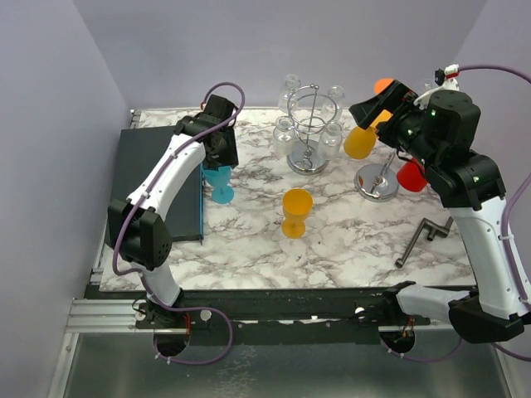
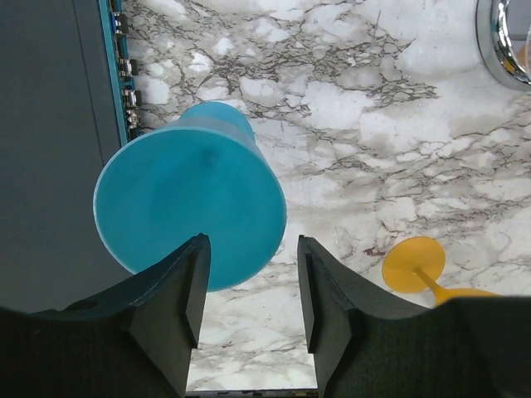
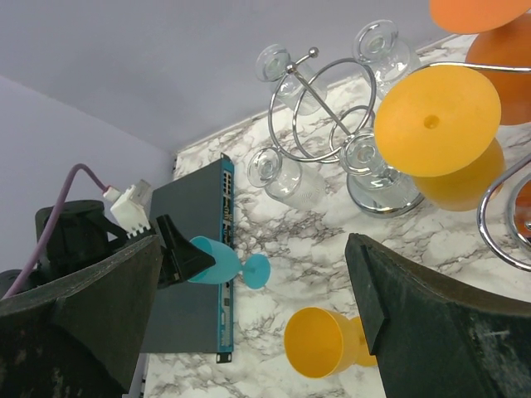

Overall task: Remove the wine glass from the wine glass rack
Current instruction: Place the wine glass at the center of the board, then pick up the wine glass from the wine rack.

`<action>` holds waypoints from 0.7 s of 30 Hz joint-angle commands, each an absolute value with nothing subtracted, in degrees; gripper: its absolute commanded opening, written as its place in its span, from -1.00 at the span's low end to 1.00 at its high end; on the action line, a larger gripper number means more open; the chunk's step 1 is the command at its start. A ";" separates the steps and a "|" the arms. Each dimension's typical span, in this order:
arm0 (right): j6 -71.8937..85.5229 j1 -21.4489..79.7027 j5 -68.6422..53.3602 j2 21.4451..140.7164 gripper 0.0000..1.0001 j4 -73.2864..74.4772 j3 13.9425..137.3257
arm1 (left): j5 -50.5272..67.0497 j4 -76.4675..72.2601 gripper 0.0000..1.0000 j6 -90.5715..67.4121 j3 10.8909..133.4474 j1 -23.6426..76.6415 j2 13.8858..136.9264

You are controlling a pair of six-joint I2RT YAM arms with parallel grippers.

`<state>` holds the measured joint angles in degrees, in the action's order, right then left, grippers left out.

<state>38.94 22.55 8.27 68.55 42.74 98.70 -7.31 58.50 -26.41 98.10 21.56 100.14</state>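
A blue wine glass (image 1: pixel 219 181) stands upright on the marble table (image 1: pixel 348 249), beside the dark box. My left gripper (image 1: pixel 222 157) hovers just above it, open. In the left wrist view the blue wine glass (image 2: pixel 189 207) has its rim past the left finger, and the right part of the rim shows between the jaws of my left gripper (image 2: pixel 249 240). My right gripper (image 1: pixel 377 106) is open wide near a yellow glass (image 1: pixel 359 143) hanging on the right-hand wire rack (image 1: pixel 377 182). In the right wrist view that yellow glass (image 3: pixel 437 120) shows its foot at upper right, beyond my right gripper (image 3: pixel 253 249).
A yellow glass (image 1: pixel 296 207) stands mid-table. A chrome rack (image 1: pixel 309 124) with clear glasses is at the back centre. Orange (image 1: pixel 383 84) and red (image 1: pixel 411 176) glasses hang on the right rack. A dark flat box (image 1: pixel 158 182) lies left, and a metal crank (image 1: pixel 419 236) lies right.
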 commanded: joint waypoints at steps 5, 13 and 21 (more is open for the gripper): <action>35.49 22.69 15.16 68.23 1.00 44.76 102.52 | -9.40 59.06 0.11 -25.49 101.99 22.56 93.19; 32.65 20.87 16.22 78.75 1.00 50.74 117.68 | -10.10 57.55 0.21 -26.17 102.24 27.35 86.89; 33.49 0.44 1.50 80.35 1.00 54.17 121.99 | -4.59 52.17 0.26 -27.80 99.23 31.47 79.41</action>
